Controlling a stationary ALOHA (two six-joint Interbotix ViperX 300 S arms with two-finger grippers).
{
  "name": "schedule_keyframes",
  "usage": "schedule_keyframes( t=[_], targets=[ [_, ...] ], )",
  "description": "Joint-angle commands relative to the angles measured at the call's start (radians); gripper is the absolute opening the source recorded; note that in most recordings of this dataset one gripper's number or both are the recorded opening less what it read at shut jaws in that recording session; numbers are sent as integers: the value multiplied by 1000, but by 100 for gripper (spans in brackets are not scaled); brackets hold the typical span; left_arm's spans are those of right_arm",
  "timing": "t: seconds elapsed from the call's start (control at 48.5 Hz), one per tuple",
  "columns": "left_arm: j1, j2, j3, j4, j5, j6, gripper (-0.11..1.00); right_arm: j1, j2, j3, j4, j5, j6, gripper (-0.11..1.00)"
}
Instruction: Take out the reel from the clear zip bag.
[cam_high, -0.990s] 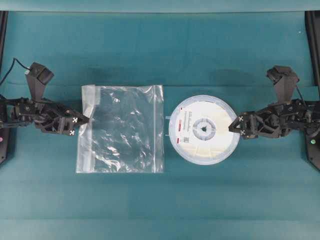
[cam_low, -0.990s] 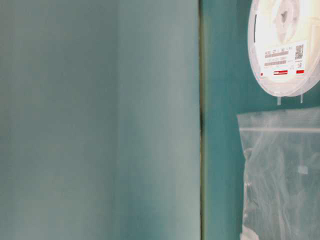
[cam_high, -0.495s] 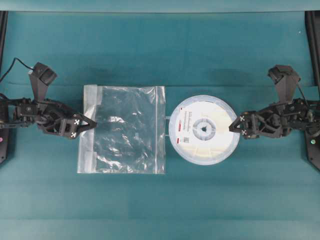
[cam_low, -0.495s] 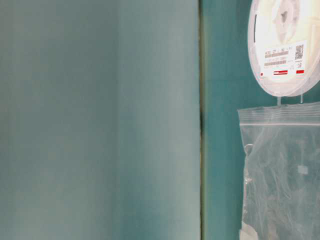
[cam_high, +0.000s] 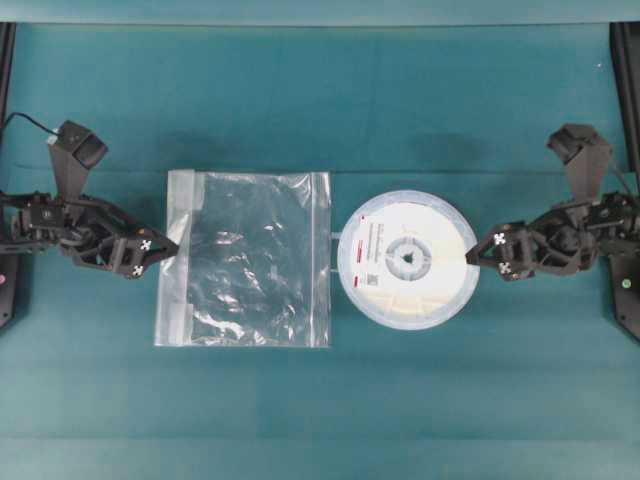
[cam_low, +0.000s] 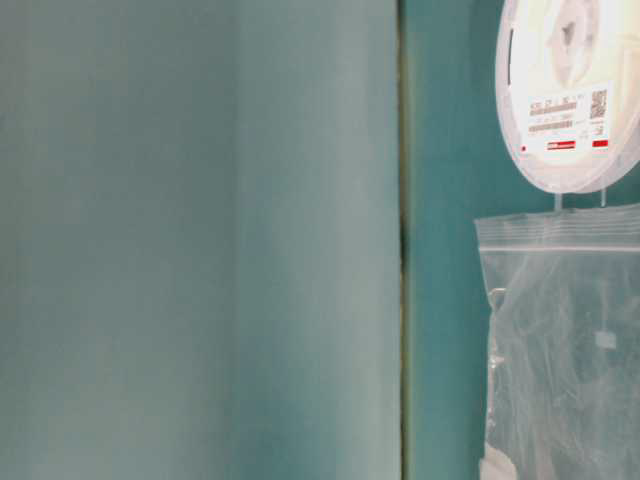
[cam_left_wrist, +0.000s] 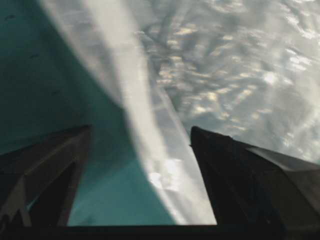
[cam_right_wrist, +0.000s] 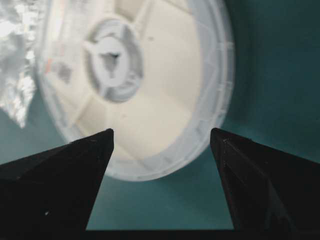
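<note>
The reel (cam_high: 408, 258) lies flat on the teal table, outside the clear zip bag (cam_high: 245, 258) and just right of its zip edge. It also shows as the reel (cam_low: 565, 90) with its label above the bag (cam_low: 570, 340). My left gripper (cam_high: 165, 249) stands open at the bag's left edge. In the left wrist view the bag (cam_left_wrist: 225, 75) has its edge strip running between the spread fingers of the left gripper (cam_left_wrist: 140, 129), ungripped. My right gripper (cam_high: 472, 255) is open at the reel's right rim. The reel (cam_right_wrist: 150, 90) shows between the wide jaws of the right gripper (cam_right_wrist: 161, 131), unheld.
Teal cloth (cam_high: 320, 110) covers the table. Dark frame rails (cam_high: 628, 200) run along the left and right edges behind the arms. A blurred teal panel (cam_low: 200, 240) fills the left part of the table-level view.
My left gripper has opened and let go of the bag's left edge; the bag has settled flat. The right gripper has backed a little to the right, away from the reel.
</note>
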Motion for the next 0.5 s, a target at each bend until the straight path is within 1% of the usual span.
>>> schedule_keyframes(
  t=[0.0, 0.206, 0.309, 0.413, 0.475],
  targets=[
    [-14, -38, -18, 3, 28, 15, 91, 0, -44, -28, -11, 28, -26, 94],
    [-38, -129, -35, 3, 147, 25, 91, 0, -129, -58, -31, 117, -69, 94],
    [-40, -187, -35, 3, 186, 26, 90, 0, -172, -64, -46, 137, -83, 94],
    [-41, -253, -32, 3, 210, 29, 90, 2, -215, -66, -51, 143, -101, 94],
    [-46, -304, -34, 3, 230, 49, 90, 2, -242, -64, -51, 147, -118, 94]
  ],
)
